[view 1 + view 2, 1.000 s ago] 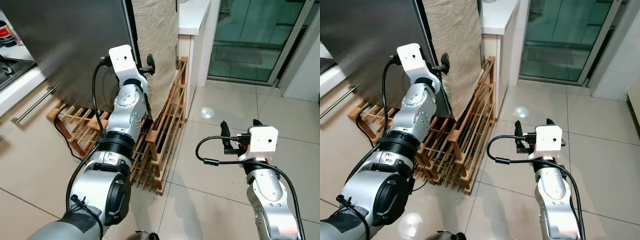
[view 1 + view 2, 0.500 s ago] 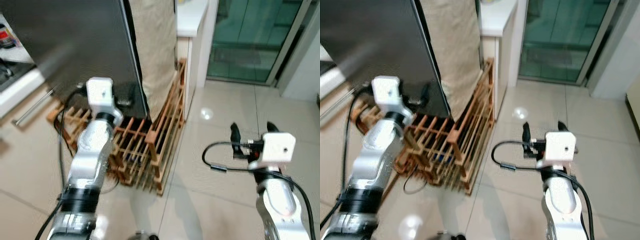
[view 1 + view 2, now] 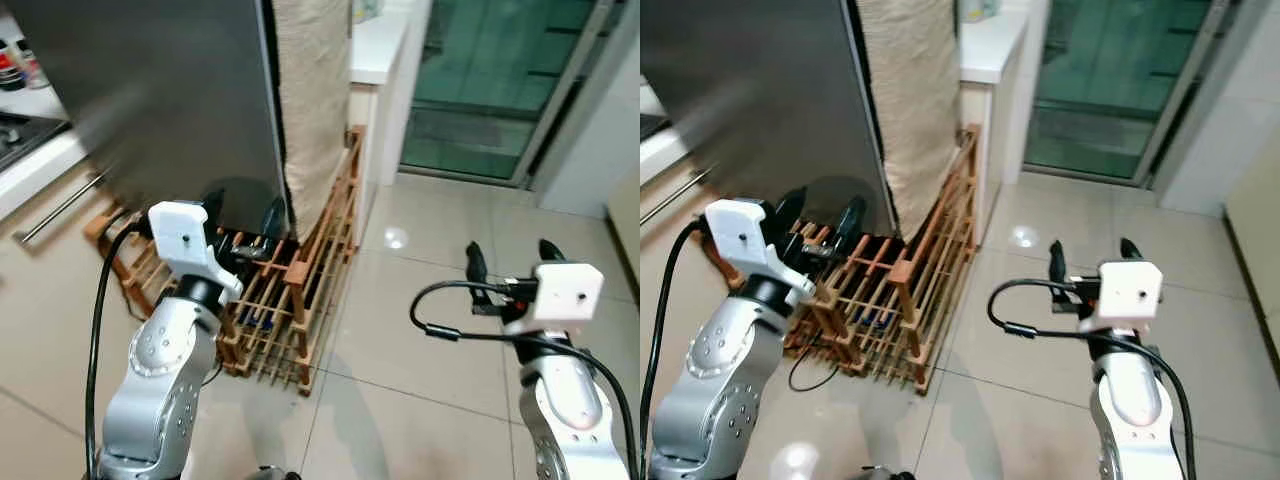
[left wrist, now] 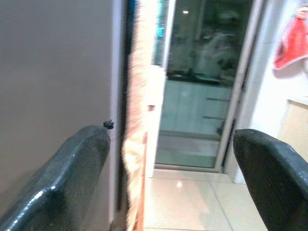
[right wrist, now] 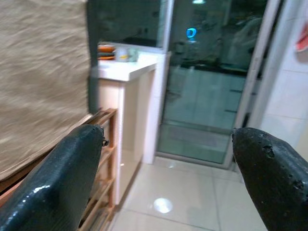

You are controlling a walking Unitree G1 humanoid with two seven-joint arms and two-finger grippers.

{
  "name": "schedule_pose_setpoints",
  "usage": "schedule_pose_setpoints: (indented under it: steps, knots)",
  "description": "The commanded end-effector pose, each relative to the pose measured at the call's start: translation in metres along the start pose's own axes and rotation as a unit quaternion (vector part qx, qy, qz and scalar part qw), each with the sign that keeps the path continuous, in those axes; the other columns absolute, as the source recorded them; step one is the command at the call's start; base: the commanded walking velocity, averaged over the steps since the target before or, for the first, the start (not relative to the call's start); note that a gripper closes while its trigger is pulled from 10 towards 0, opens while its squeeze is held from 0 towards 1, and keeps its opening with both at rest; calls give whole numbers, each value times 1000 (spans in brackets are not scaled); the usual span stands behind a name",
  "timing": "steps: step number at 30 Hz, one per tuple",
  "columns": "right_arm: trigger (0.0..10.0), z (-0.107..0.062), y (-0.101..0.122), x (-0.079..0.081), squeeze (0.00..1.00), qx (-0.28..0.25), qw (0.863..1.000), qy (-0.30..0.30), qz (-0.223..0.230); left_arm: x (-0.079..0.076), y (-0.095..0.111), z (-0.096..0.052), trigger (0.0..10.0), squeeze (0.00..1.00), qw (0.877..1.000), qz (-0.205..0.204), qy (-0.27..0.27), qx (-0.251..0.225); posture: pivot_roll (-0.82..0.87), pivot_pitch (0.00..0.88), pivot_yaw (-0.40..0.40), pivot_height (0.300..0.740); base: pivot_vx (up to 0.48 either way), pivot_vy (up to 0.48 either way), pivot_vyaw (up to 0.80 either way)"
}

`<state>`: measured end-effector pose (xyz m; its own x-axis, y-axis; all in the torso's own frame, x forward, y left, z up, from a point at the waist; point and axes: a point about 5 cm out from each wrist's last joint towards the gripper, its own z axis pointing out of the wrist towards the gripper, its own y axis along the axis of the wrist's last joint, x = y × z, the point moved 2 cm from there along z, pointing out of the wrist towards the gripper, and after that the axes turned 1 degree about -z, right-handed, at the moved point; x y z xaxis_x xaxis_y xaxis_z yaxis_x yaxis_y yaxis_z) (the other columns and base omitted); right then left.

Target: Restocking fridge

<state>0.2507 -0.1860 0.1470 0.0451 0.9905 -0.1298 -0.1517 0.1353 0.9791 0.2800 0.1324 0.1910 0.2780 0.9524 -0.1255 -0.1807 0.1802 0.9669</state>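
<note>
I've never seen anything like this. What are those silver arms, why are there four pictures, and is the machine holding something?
It is a walking robot with two arms. Two pictures come from cameras in its head, looking down; the other two sit on its wrists, looking along the black fingers. The left gripper is raised near the grey fridge door, just over a wooden rack on the tiled floor. The right gripper hovers over the tiles. Both are open and hold nothing. A beige cloth hangs beside the fridge.

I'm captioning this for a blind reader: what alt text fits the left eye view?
The left gripper is open, low by the dark fridge door, above a wooden rack on the tiled floor. The right gripper is open over bare tiles, with a glass door behind.
</note>
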Motion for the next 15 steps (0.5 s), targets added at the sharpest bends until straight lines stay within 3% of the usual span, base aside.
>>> schedule_pose_setpoints:
  steps: [1,9,15]
  knots:
    - [10000,4,-3,-1,169,5,1000,1,-6,3,-1,4,10000,0,1000,3,8,11,-117,0,87,740,450,0,0]
    - [10000,11,-5,0,173,8,1000,-1,-5,8,-1,14,10000,0,999,-11,33,23,-127,0,101,740,456,0,0]
    - [10000,14,-5,3,169,8,1000,4,-2,-3,5,23,10000,0,1000,-3,10,9,-128,0,103,740,469,0,0]
